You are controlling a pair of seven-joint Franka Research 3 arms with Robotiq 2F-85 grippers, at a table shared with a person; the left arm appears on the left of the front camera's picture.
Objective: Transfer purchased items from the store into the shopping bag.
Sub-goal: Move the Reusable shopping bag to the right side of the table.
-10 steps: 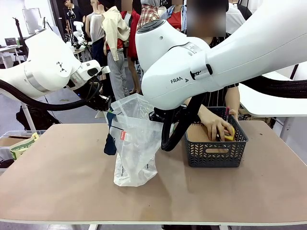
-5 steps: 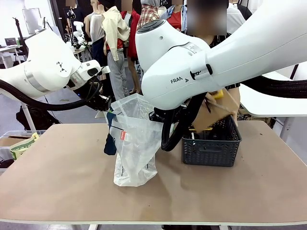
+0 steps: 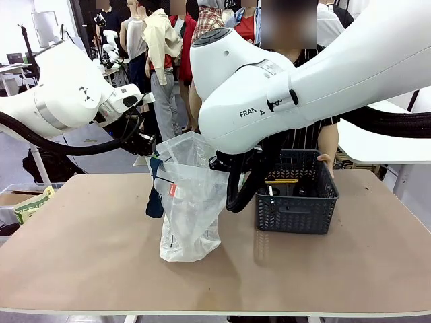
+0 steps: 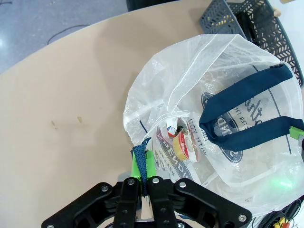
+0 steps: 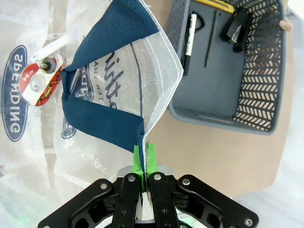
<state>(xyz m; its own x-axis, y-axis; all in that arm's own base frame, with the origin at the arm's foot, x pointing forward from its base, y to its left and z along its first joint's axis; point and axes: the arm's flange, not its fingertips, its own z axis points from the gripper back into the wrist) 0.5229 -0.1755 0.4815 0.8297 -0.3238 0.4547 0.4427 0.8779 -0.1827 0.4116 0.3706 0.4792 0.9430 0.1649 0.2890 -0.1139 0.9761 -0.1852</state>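
- Upright on the worktop, the shopping bag is seen with its mouth held wide between the two arms.
- Inside the bag, below its mouth, a roll of tape with a red-and-white label is made out through the plastic.
- The left tool is pressed together on the bag's rim, with a strip of dark trim pinched between its green pads, on the side of the bag away from the basket.
- The right tool is pressed together on the opposite rim, where the dark handle meets the plastic, on the side of the bag facing the basket.
- The dark grey lattice basket is set just beside the bag, not touching it.
- A flat yellow piece, a white marker and a black thing that cannot be identified are seen lying in the basket.
- A person's hand is laid on the basket's rim, at the corner farthest from the bag.
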